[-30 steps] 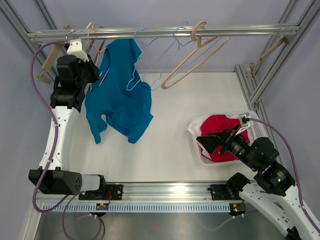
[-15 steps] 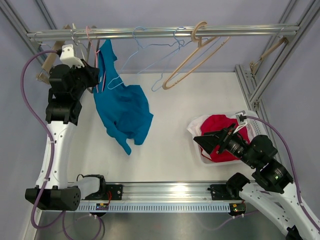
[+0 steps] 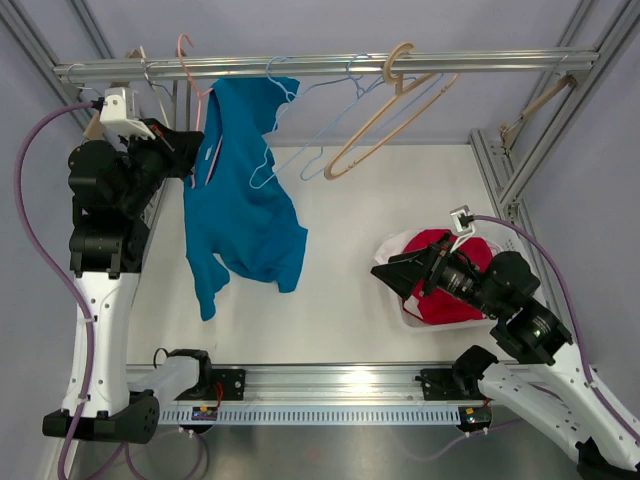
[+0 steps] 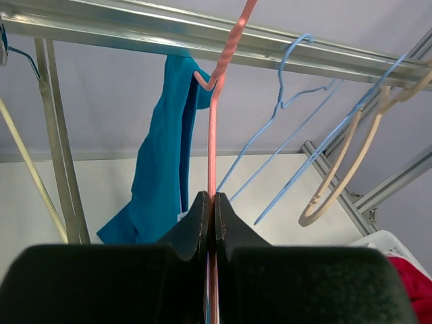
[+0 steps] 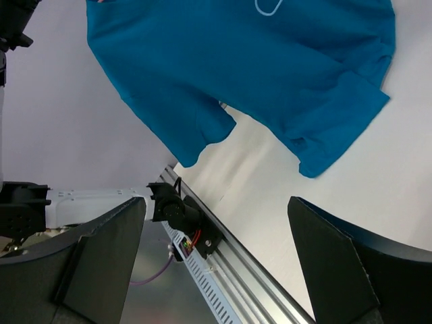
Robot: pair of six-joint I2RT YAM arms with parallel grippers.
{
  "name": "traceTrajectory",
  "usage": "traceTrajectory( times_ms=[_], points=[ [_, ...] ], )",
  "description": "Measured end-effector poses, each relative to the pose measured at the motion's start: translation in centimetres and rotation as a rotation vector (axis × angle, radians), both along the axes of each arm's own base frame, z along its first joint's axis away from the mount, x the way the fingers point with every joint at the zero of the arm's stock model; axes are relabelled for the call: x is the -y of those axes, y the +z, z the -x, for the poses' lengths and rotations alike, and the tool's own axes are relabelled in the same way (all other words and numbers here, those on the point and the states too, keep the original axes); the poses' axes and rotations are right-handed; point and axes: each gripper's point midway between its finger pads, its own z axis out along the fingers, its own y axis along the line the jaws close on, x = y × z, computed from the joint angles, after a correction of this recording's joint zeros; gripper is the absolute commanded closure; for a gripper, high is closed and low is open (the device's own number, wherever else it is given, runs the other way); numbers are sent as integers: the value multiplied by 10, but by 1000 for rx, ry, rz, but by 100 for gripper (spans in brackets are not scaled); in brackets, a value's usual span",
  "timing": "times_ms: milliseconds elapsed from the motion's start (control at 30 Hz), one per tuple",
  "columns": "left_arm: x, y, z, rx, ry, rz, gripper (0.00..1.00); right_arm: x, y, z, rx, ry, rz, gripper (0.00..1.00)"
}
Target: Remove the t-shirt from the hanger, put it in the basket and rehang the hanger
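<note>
Left claw (image 4: 210,202) pinching pink hanger (image 4: 212,135), teal t-shirt (image 3: 240,200) hanging just beside, right claw (image 3: 400,275) spread, well apart

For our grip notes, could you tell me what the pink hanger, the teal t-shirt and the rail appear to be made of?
Pink hanger: thin wire, probably plastic-coated, given its even matte pink.
Teal t-shirt: soft matte fabric; it drapes in folds.
Rail: bare metal, likely aluminium, with a brushed silver sheen.
</note>
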Motion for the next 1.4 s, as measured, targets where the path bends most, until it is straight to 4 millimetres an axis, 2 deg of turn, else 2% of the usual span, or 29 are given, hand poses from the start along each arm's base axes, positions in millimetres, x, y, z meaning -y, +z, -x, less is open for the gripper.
traceTrajectory(
  times_ms=[133, 267, 367, 600, 767, 900, 967, 1000, 1067, 1100, 1167, 1200, 1300, 1400],
  points=[
    [0, 4, 26, 29, -3, 29, 100, -29, 0, 7, -6, 98, 19, 3],
    [1, 1, 52, 48, -8, 72, 100, -80, -2, 41, 6, 277, 81, 2],
    [1, -3, 70, 59, -10, 106, 100, -118, -1, 58, 39, 359, 117, 0],
    [3, -8, 101, 70, -20, 186, 100, -204, -8, 71, 153, 396, 217, 1],
    [5, -7, 116, 69, -35, 236, 100, -266, -15, 77, 212, 432, 254, 1],
    [6, -11, 127, 56, -40, 256, 100, -303, -21, 85, 260, 469, 286, 1],
    [6, -13, 133, 47, -40, 262, 100, -313, -25, 92, 272, 488, 297, 3],
    [6, -14, 136, 43, -40, 264, 100, -316, -26, 95, 277, 495, 300, 17],
    [5, -15, 140, 39, -40, 269, 100, -322, -27, 98, 289, 505, 303, 33],
    [5, -16, 143, 39, -39, 269, 100, -324, -26, 99, 290, 506, 303, 51],
    [5, -17, 148, 40, -38, 268, 100, -326, -25, 100, 295, 509, 301, 68],
    [4, -17, 150, 41, -37, 268, 100, -327, -25, 101, 297, 511, 301, 80],
    [2, -17, 152, 45, -26, 263, 100, -327, -24, 115, 297, 529, 298, 100],
    [1, -18, 150, 44, -19, 262, 100, -327, -29, 141, 302, 569, 315, 100]
  ],
)
